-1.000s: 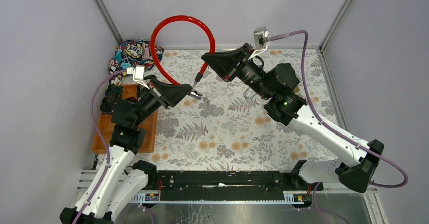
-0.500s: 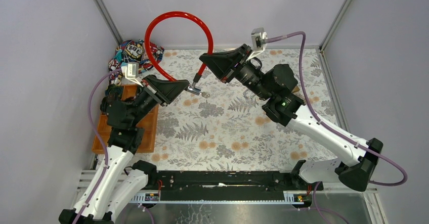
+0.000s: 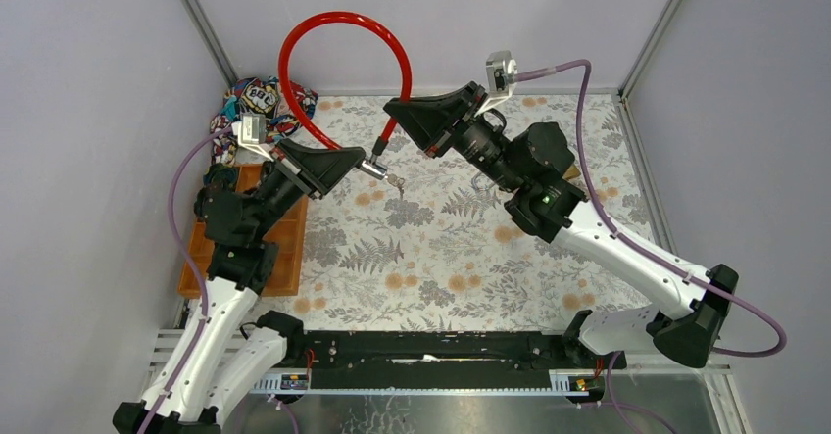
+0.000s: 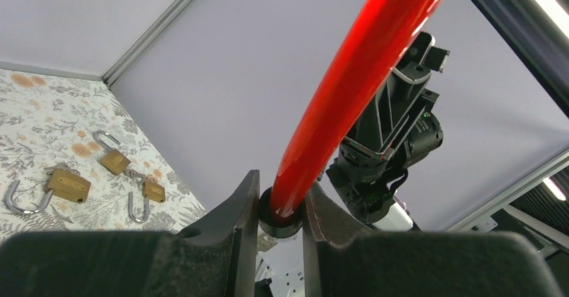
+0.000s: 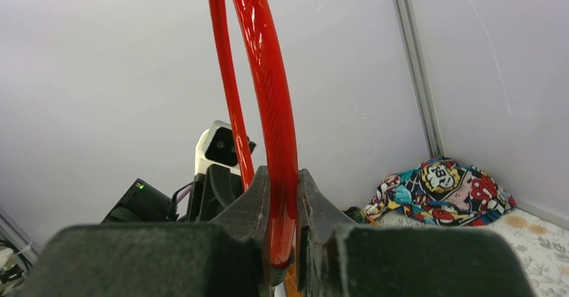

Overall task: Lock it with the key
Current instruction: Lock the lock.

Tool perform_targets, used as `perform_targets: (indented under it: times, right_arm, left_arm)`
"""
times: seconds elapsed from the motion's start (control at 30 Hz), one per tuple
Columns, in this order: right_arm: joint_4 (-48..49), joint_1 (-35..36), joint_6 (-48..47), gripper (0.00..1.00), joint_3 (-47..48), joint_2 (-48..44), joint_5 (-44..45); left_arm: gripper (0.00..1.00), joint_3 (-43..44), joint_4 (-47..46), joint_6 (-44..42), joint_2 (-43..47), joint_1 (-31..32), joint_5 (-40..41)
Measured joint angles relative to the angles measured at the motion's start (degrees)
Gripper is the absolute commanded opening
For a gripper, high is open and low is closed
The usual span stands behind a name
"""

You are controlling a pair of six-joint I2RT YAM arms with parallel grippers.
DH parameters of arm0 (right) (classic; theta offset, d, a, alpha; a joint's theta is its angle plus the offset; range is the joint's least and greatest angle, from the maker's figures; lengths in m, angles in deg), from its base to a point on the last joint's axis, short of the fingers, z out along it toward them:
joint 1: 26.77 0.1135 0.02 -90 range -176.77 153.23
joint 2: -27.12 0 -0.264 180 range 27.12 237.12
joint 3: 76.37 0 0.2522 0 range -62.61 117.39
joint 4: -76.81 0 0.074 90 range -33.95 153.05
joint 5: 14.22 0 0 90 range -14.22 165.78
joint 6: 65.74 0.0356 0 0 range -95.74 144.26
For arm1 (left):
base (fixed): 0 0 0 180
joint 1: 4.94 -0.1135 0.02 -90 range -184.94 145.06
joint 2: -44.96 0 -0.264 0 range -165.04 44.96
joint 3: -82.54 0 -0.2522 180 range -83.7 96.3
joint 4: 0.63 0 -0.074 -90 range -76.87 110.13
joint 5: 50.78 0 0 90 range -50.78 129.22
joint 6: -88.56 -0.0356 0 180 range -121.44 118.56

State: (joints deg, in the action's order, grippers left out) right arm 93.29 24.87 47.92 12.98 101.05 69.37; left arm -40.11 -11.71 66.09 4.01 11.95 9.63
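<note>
the cable lock (image 3: 338, 21) arches above the table (image 3: 441, 248). left end effector (image 3: 365, 167) clamps its barrel end, and right end effector (image 3: 394, 132) pinches it near the free tip. line tip and barrel up squarely, then push straight, without twisting.

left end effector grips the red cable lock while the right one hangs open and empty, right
No: the right end effector is shut on the red cable lock too, as the right wrist view shows. The left end effector does grip it.
</note>
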Motion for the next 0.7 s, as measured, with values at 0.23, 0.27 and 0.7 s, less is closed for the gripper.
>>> perform_targets:
  times: [0.23,0.27,0.7]
  right_arm:
    - [5.0,1.2,-0.3,0.00,0.4,1.0,0.9]
    - [5.6,1.4,-0.3,0.00,0.3,1.0,0.9]
    - [10.7,2.4,2.0,0.12,-0.5,3.0,0.4]
  left_arm:
    - [0.00,2.8,0.5,3.5,-2.5,-0.3,2.0]
    - [0.00,3.1,0.5,4.0,-2.6,-0.6,2.2]
    - [0.00,4.3,0.0,5.5,-2.5,-2.1,3.1]
